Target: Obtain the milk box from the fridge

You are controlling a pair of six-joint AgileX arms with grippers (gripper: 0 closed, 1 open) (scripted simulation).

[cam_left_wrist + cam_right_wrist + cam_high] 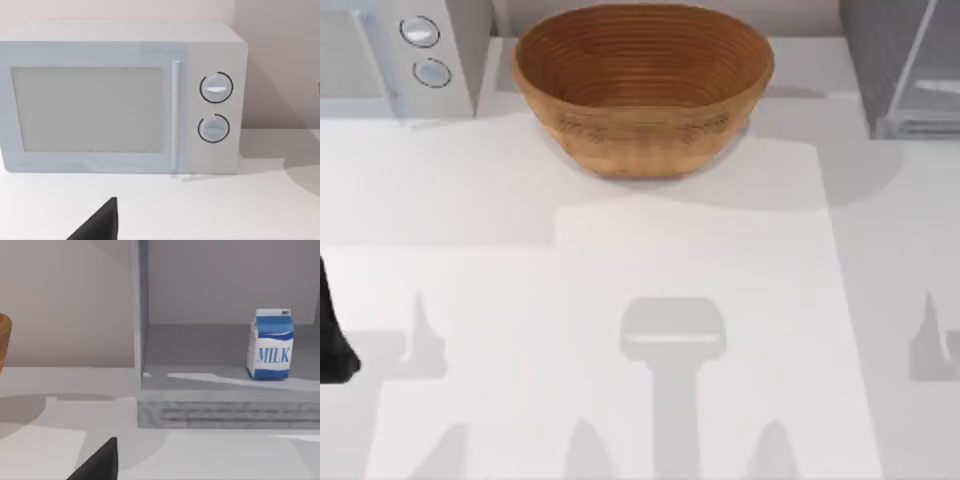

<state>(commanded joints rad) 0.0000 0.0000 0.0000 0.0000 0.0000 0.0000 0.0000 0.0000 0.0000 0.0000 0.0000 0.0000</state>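
- The small white-and-blue milk box (270,344), lettered "MILK", stands upright on the floor of the open grey speckled fridge (225,412), toward one side of the compartment; the right wrist view gives this look straight into the cabinet.
- From the top view, the fridge (885,60) sits at the table's far right corner, its pale glassy door panel (930,70) swung outward; the carton inside is hidden from this overhead angle.
- The white microwave-style appliance with 2 round knobs (400,50) occupies the far left corner in the top view, and the left wrist view faces its closed door and both knobs (216,107) head-on.
- A large round wicker bowl (642,85) stands at the back of the white table (620,260), between the 2 appliances; a brown sliver of its rim (4,340) edges into the right wrist view.
- The left arm shows as a dark shape (335,340) at the top view's left edge, low and near the table's front, apparently parked.
- A black wedge, possibly part of the left gripper (100,222), juts into the left wrist view; whether its fingers are spread or pressed together cannot be told.
- A matching black wedge of the right gripper (100,462) appears in the right wrist view, well apart from the milk box and touching nothing; its finger spacing likewise cannot be told.
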